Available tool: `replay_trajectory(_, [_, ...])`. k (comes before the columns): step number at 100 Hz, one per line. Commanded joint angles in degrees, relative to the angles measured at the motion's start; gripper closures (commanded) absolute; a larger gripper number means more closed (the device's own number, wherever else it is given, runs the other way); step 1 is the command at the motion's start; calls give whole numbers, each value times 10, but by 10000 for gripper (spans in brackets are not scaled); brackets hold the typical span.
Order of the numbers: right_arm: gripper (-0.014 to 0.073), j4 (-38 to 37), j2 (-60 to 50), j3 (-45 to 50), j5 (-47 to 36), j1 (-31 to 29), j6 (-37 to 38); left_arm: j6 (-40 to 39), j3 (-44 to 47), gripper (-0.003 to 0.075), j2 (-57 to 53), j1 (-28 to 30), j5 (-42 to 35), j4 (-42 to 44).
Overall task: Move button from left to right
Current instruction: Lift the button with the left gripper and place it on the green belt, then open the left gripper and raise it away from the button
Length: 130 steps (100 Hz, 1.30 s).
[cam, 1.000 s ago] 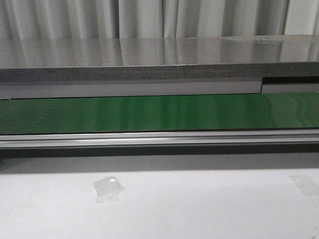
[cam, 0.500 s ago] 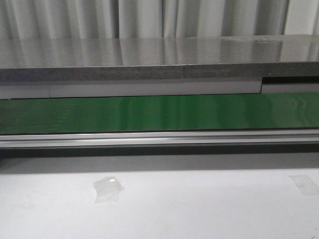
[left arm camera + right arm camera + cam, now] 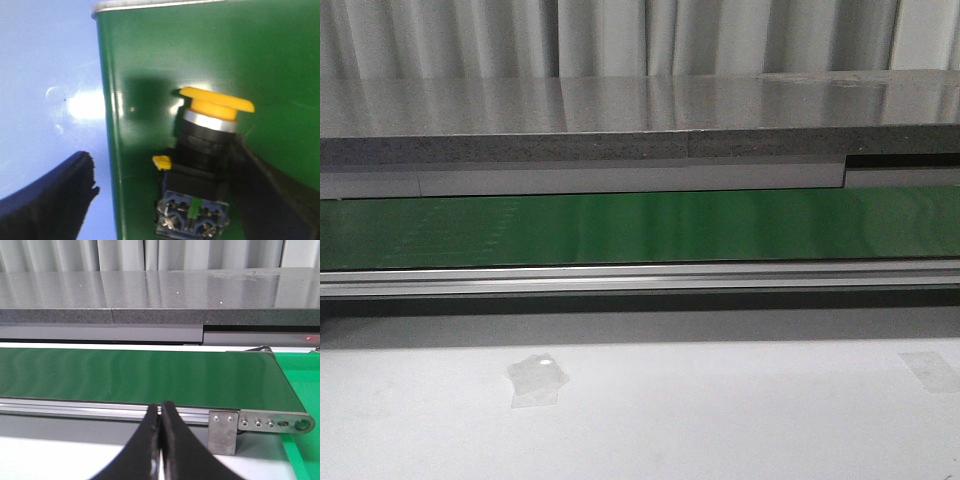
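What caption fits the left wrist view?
Open left gripper straddling the yellow button on the green belt.

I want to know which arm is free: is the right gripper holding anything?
No, in the right wrist view the right gripper has its two fingers pressed together with nothing between them, in front of the green belt.

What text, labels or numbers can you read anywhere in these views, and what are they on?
None readable in any view.
The button, between the open left gripper's fingers: yellow cap and black body show no lettering; the contact block at its base is too blurred to tell.
The green belt, its aluminium rail and the end bracket: no markings.
The tape patches on the table: blank.
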Motion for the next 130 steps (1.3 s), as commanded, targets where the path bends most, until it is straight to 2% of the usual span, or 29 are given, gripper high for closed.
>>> replay_trajectory(1, [694,-4,-10,-9,-47,-3,-2,12,-16,143,-25,-4,-19,-30])
replay_trajectory(25, [694,-4,-10,-9,-47,-3,-2,71,-16,143,-59,-4,-18,-125])
replay_trajectory(59, [694,-4,-10,-9,-47,-3,-2,73,-16,143,-181,-4,-34,-129])
replay_trajectory(72, [694,-4,-10,-9,-47,-3,-2,87,6,143,-249,-4,-66,-141])
replay_trajectory(92, [694,-4,-10,-9,-47,-3,-2,108,101,143,-369,-4,-176,-162])
replay_trajectory(111, [694,-4,-10,-9,-47,-3,-2,164,242,143,-490,-4,-264,-232])
replay_trajectory(130, [694,-4,-10,-9,-47,-3,-2,178,384,143,-606,-4,-341,-241])
